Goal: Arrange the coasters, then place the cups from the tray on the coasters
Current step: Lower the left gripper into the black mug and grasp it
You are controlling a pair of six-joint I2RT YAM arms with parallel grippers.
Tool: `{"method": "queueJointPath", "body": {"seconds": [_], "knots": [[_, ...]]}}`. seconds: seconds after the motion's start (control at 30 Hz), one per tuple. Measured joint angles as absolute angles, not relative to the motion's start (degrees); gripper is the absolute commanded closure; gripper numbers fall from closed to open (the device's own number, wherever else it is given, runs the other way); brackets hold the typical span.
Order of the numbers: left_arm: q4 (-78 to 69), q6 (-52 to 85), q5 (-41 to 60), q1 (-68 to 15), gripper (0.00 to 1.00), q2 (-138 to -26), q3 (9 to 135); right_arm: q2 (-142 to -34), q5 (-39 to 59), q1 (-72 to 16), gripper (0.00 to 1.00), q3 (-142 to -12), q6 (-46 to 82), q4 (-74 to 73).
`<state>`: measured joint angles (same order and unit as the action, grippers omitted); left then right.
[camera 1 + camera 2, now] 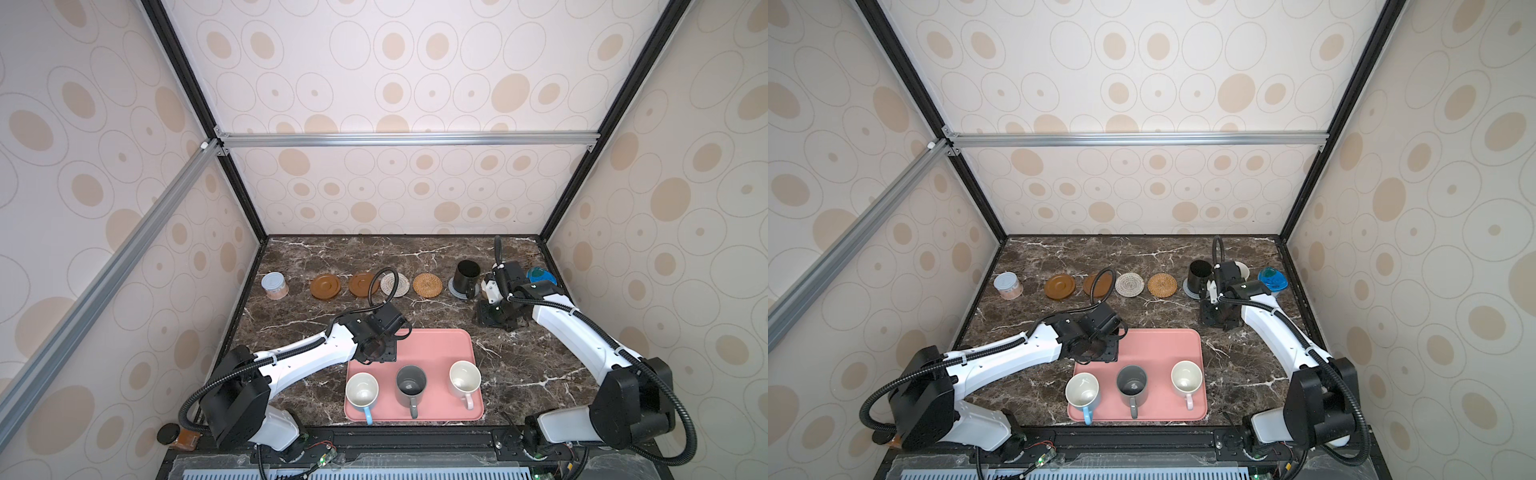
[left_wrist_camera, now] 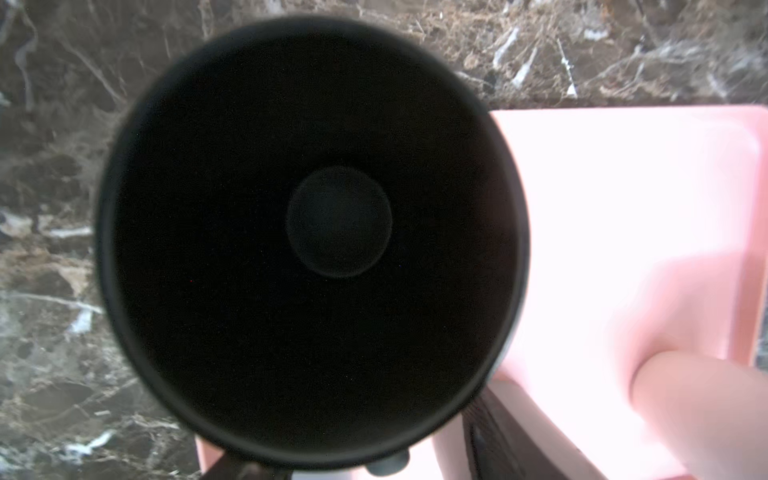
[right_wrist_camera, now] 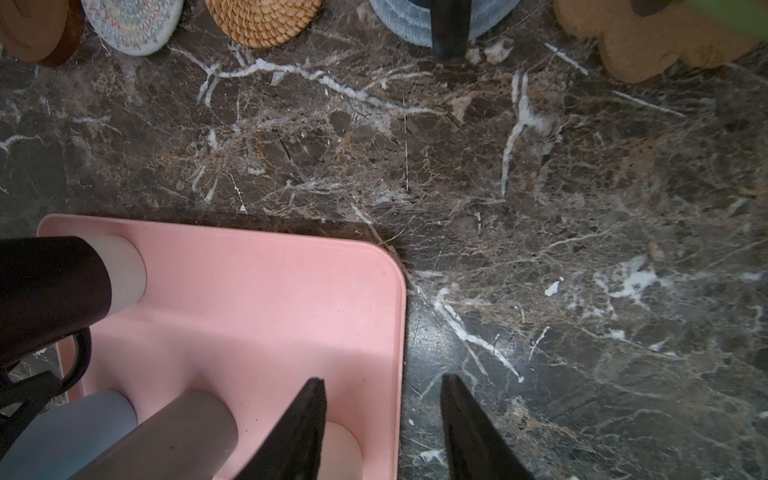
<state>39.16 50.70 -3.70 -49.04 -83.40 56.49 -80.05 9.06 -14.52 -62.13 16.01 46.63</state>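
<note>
Black handled mug [image 2: 316,232] stands directly beneath my left jaws on the pink rectangular tray [image 2: 623,187]; grip unclear. Right jaws apart, empty.

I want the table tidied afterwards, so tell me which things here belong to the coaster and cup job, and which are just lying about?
Belong to the job: coasters in the back row, cups, pink tray.
Just lying about: silver-lidded jar, blue-lidded container.

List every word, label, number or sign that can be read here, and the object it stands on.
No text can be read.
The lidded jar and the blue lid carry marks too small and blurred to read.
The pink tray is plain.
</note>
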Motion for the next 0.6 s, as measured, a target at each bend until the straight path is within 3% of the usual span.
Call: {"method": "queueJointPath", "body": {"seconds": [0.37, 0.6], "knots": [[38.3, 49.8, -4.3, -48.4, 0.65, -83.5, 54.8, -80.5, 9.1, -14.5, 0.51, -62.0, 16.2, 46.6], [37.3, 49.4, -4.4, -48.2, 0.72, -83.5, 53.9, -80.5, 9.0, -14.5, 0.51, -62.0, 16.7, 46.6]]}}
